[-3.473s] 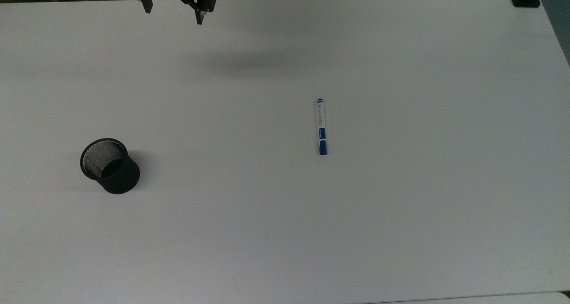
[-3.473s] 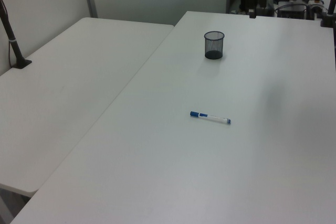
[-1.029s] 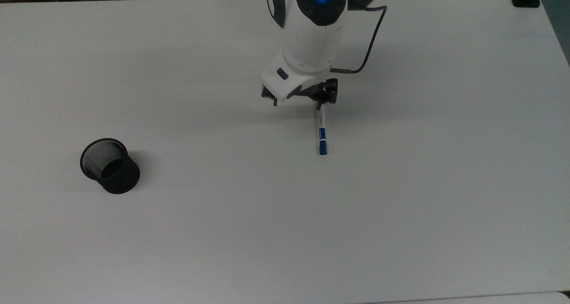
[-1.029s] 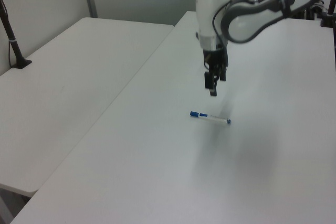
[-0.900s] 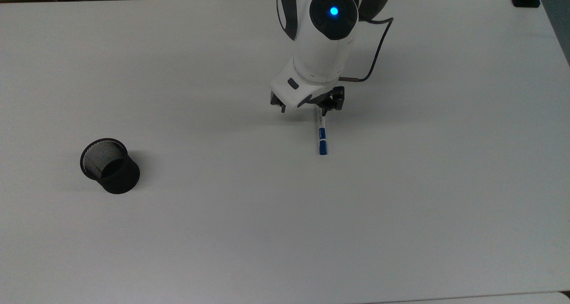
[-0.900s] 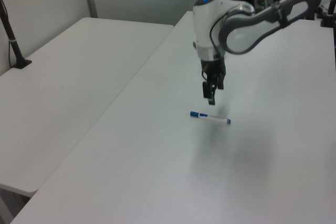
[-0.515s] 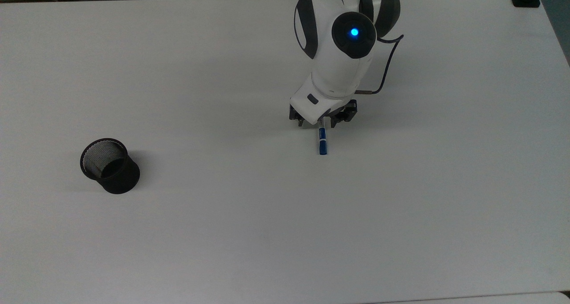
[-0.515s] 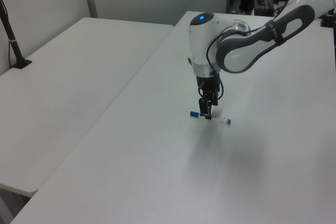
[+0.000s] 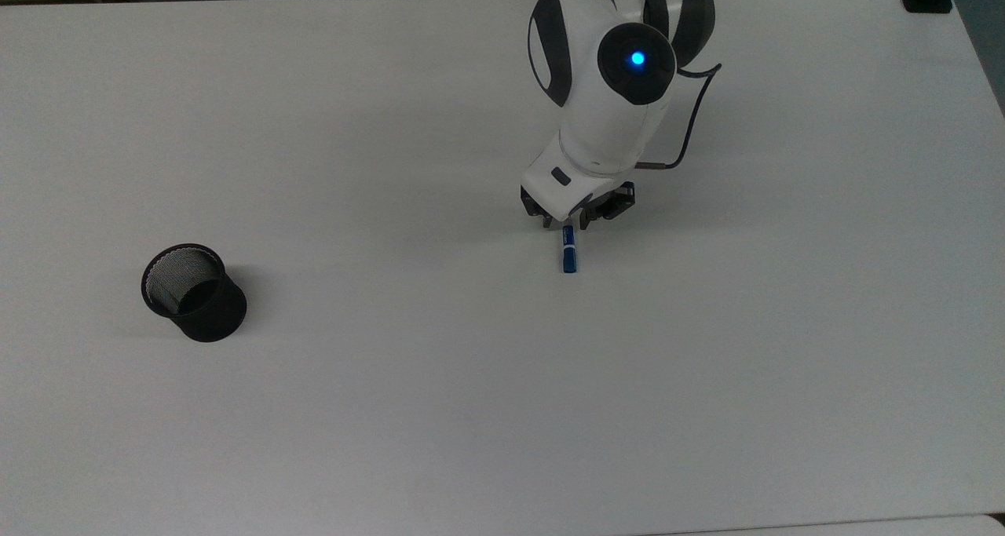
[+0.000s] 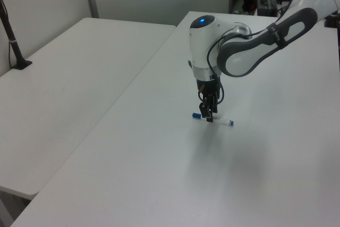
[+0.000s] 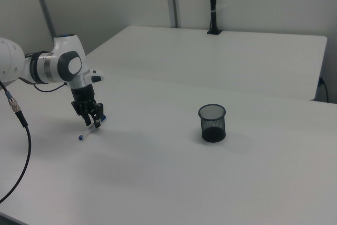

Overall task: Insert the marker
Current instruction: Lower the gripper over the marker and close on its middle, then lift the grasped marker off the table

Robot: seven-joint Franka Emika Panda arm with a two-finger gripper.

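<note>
White table [image 9: 392, 442], marker [image 9: 569, 255] well apart from mesh cup [image 9: 194, 293]

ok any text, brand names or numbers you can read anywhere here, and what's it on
None can be read.
The marker: printing on its blue label band, too small to read.
The black mesh cup: no lettering seen.
The robot arm: a lit blue dot on the joint, no words or numbers.
The white table: no markings seen.

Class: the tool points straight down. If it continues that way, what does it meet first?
Most likely the marker lying on the table: the tool hangs directly over its barrel, fingers either side.
</note>
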